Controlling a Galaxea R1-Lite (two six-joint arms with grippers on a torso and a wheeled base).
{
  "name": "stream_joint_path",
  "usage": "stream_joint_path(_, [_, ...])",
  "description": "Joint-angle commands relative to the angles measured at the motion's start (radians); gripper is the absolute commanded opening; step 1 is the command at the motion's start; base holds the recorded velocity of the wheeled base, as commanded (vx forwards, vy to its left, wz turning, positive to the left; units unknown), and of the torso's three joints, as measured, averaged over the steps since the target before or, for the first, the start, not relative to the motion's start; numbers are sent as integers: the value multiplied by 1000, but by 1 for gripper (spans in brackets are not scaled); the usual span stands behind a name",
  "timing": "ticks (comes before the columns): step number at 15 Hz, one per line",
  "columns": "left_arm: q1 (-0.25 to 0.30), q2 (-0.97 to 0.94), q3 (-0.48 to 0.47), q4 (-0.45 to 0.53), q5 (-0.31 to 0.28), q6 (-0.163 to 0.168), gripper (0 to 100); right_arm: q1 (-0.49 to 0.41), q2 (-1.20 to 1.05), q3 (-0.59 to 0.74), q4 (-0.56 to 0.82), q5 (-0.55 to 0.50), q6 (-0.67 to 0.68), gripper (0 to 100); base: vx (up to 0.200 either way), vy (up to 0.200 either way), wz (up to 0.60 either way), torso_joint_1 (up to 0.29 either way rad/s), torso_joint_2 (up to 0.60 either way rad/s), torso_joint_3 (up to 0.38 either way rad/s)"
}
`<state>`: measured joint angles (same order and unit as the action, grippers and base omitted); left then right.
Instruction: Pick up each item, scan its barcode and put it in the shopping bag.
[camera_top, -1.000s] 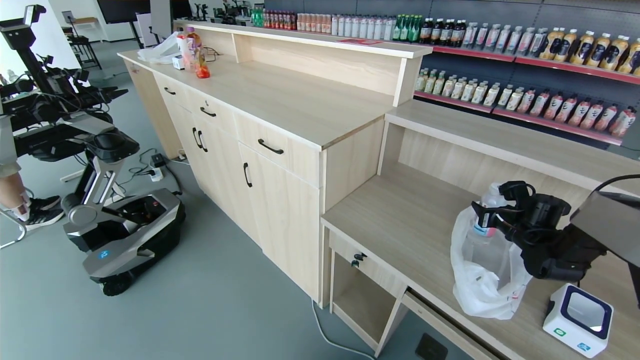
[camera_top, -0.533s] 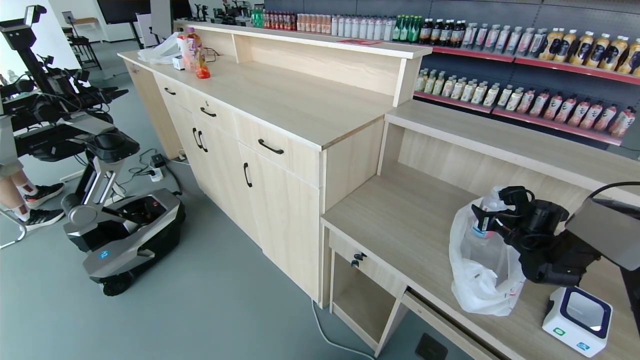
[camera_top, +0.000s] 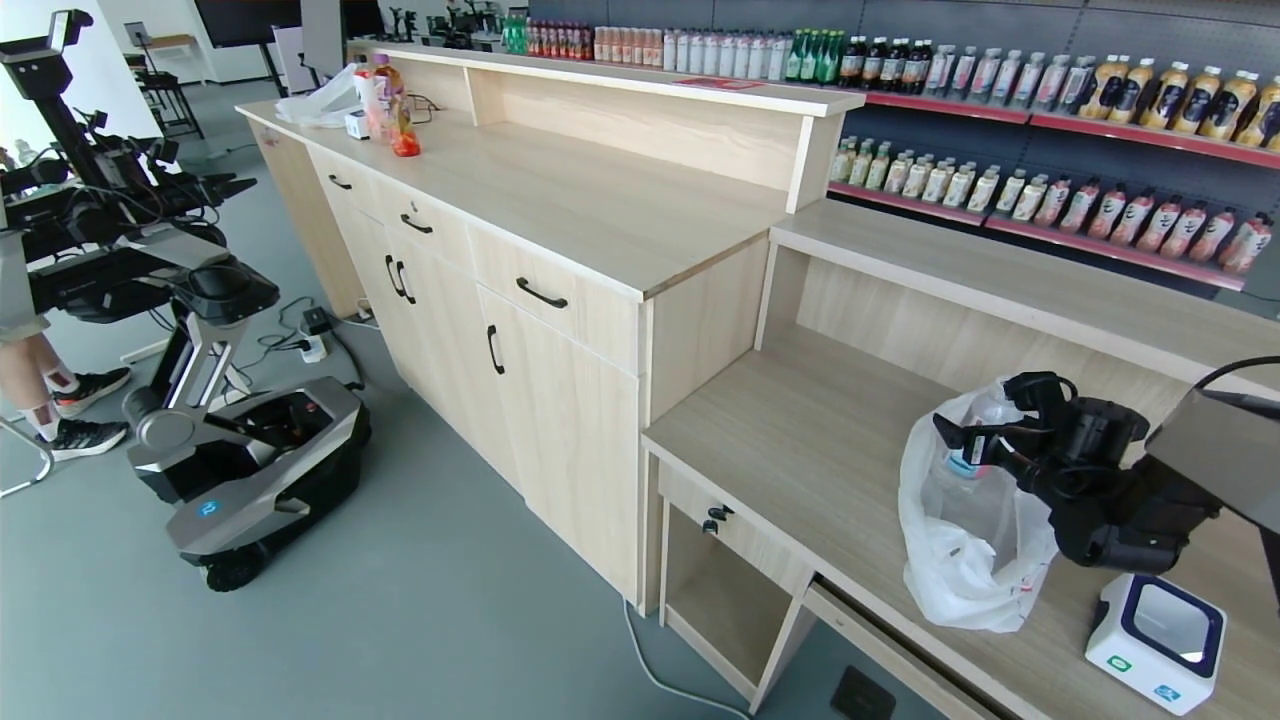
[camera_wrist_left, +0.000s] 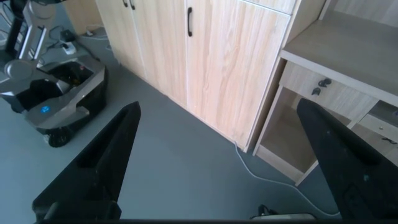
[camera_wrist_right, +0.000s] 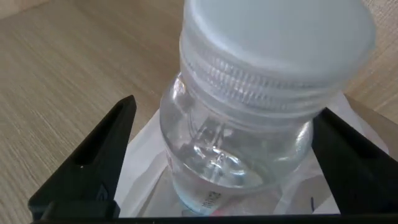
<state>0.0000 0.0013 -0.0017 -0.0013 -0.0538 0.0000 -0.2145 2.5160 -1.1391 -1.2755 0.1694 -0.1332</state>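
Two grippers, both with fingers spread. Landmark is the low desk, pale wood-grain laminate.

Head view: the shopping bag stands on the desk near its front edge. It is thin white crinkled plastic, slumped, mouth up. The bottle is upright inside it, clear-walled. Its top pokes out of the mouth, and the lower body is just a blur through the film. My right gripper hangs above the desk at the bag's mouth, with a black finger on either side of the bottle's neck. Can't tell contact from here. The scanner, a white rounded box with a dark-framed slanted window, is also at the desk's front edge, just beside the bag.

Left wrist view: my left gripper hangs off the desk's front, over smooth grey floor. Its matte black tapered fingers are wide apart with nothing between them. The desk's corner is in view at the upper right.

Right wrist view: glossy clear bottle shoulder under a ribbed, whitish screw cap. My fingers flank it, not clamped. Desk and bag show in the gap on one side. The other side is too tight to judge. The bottle's base is out of frame.
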Motion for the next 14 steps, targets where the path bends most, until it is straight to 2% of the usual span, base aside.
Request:
stream_joint_path(1, [0,0,0,0,0,0,100,14,-149,91,33,15,0,100,0,0,0,0,0,0])
stream_joint_path(2, [0,0,0,0,0,0,100,15,-221,160,45,21,-2,100,0,0,0,0,0,0])
stream_joint_path(5, [0,0,0,0,0,0,100,21,-517,512,45,21,-9,100,0,0,0,0,0,0])
stream_joint_path(7, [0,0,0,0,0,0,100,17,-695,647,45,15,-36,100,0,0,0,0,0,0])
stream_joint_path(8, [0,0,0,0,0,0,100,0,-761,661,39,7,-88,100,0,0,0,0,0,0])
stream_joint_path(10, [0,0,0,0,0,0,100,-31,-881,636,99,-65,-221,100,0,0,-300,1,-1,1])
stream_joint_path(11, [0,0,0,0,0,0,100,-51,-953,588,206,-74,-273,100,0,0,-600,2,2,2])
stream_joint_path(12, [0,0,0,0,0,0,100,-54,-994,495,346,-96,-296,100,0,0,-600,2,7,7])
stream_joint_path(13, [0,0,0,0,0,0,100,-54,-1011,374,489,-171,-290,100,0,0,-600,7,7,2])
stream_joint_path(14, [0,0,0,0,0,0,100,-48,-1010,242,617,-272,-223,100,0,0,-600,7,7,-2])
